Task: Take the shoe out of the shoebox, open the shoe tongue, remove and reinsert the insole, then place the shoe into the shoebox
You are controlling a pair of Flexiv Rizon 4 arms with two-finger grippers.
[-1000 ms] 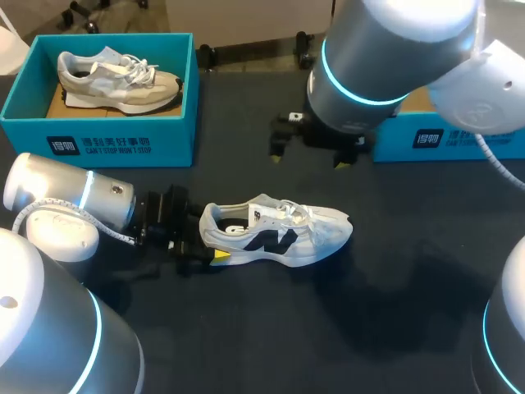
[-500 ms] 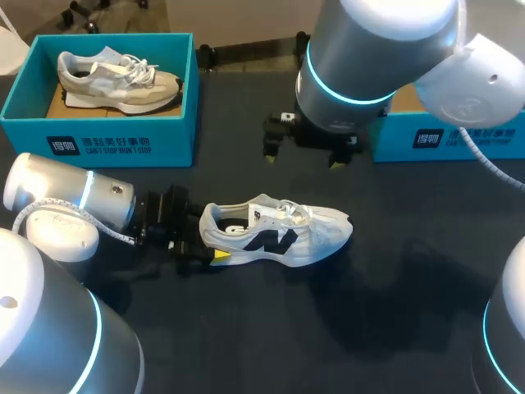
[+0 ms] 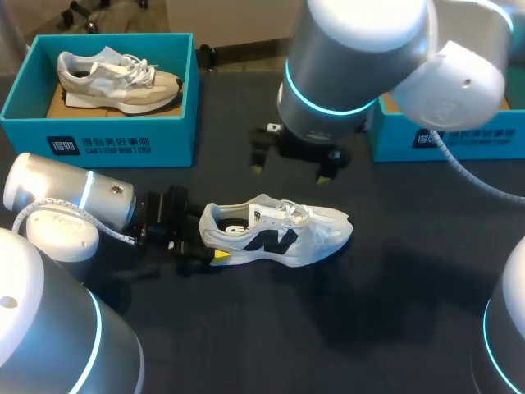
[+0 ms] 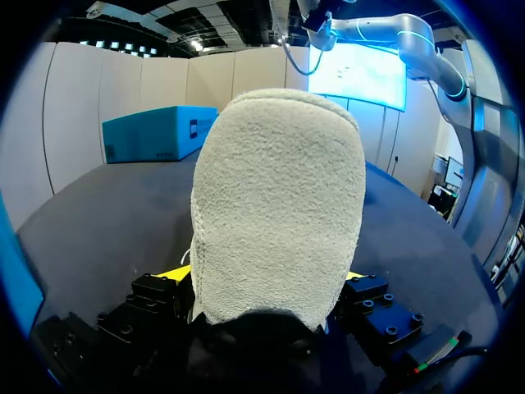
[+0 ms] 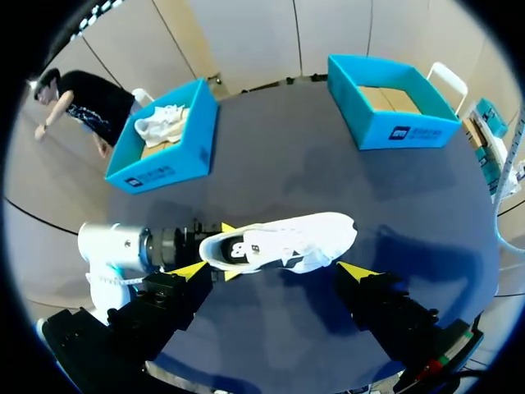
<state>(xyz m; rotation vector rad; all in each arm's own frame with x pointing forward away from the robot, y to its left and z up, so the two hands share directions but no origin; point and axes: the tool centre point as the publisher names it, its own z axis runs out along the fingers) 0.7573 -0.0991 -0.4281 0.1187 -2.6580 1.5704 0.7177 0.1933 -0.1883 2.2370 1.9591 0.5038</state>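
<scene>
A white shoe with a black logo lies on its sole in the middle of the dark table, toe to the right. My left gripper comes in low from the left and is shut on its heel. In the left wrist view that heel fills the space between the yellow fingertips. My right gripper hangs open above the table just behind the shoe, pointing down. From the right wrist the shoe lies ahead of the spread right gripper, apart from it.
A teal shoebox at the back left holds a beige shoe. A second teal box at the back right is partly hidden by my right arm; its inside shows only cardboard.
My right arm has swung left and a little nearer, bringing its open gripper closer above the shoe. The left gripper and the shoe have stayed still.
</scene>
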